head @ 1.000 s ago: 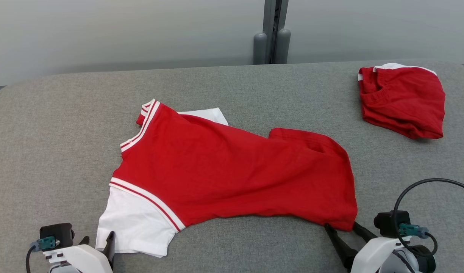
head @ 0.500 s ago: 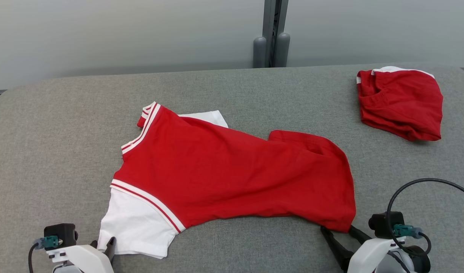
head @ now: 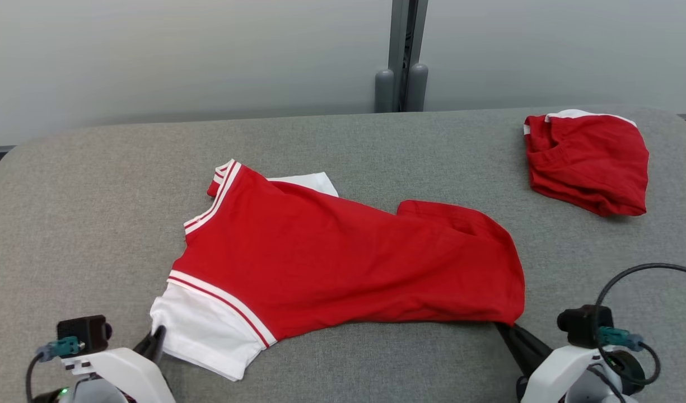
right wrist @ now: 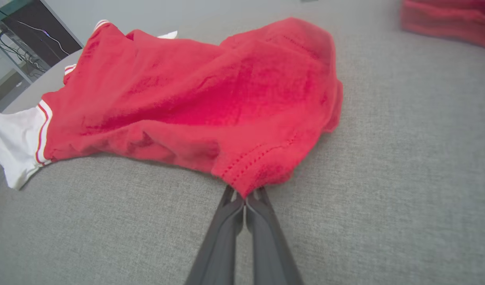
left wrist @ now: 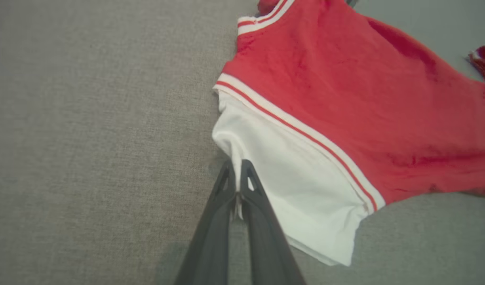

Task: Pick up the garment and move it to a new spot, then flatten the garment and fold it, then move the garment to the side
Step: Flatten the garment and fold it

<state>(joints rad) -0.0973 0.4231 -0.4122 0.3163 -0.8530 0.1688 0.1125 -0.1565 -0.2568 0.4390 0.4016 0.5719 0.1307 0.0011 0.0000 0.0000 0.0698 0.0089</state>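
so there's a grey fabric-covered counter (head: pixel 96 184) with rounded far corners, a second red bundle of clothing (head: pixel 589 162) with a white edge lying near its far right corner, and behind it a pale wall (head: pixel 180 56) with a grey post (head: pixel 401 56).

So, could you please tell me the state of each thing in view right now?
Red T-shirt with white sleeves: lying rumpled on the grey fabric table, not folded.
Left gripper: shut on the shirt's near white sleeve.
Right gripper: shut on its red hem corner.
Second red garment: folded, far right.
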